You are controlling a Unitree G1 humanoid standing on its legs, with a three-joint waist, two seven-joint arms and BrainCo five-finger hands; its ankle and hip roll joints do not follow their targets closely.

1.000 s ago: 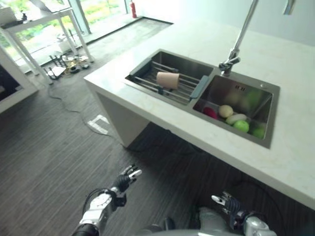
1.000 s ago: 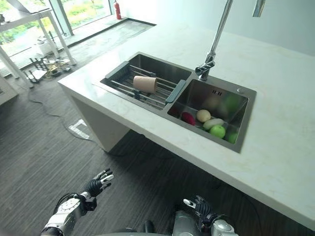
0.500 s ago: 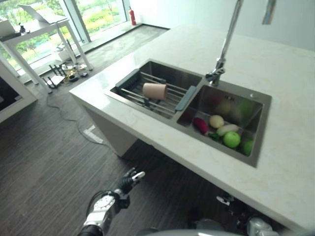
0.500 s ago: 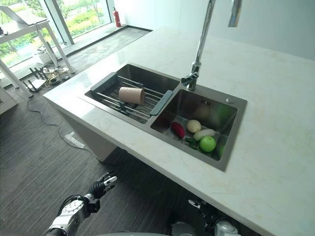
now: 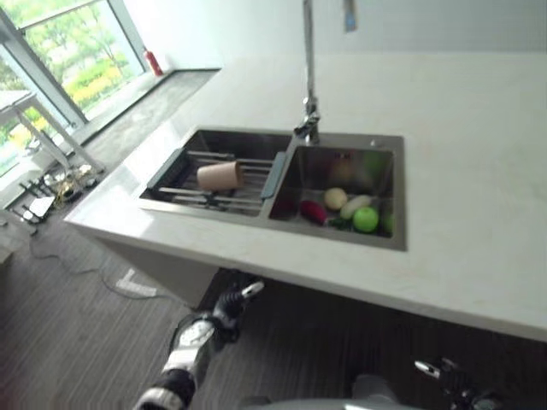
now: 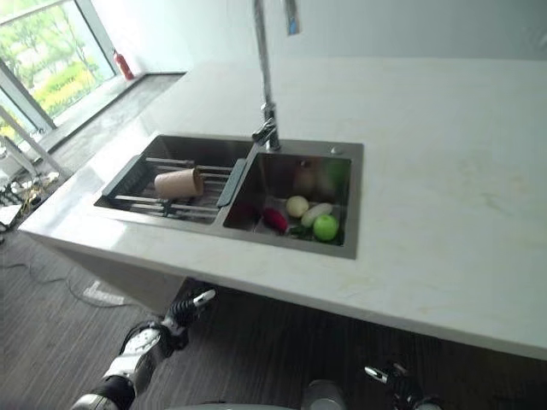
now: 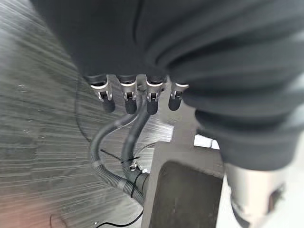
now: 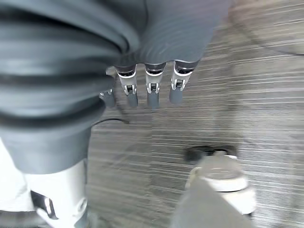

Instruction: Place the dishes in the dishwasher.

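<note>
No writing you can read here. Your tan cup (image 5: 220, 175) lies sideways on the sink's metal rack (image 5: 232, 193). Left robot hand (image 5: 229, 306) and right robot hand (image 8: 147, 90) hang low, fingers straight, empty.

A pale stone counter (image 6: 444, 171) stands on a dark striped wood-look floor (image 6: 51, 342), with a plain light wall (image 6: 410, 26) behind it and tall windows (image 5: 60, 60) at the far left letting in bright daylight over greenery outside.
</note>
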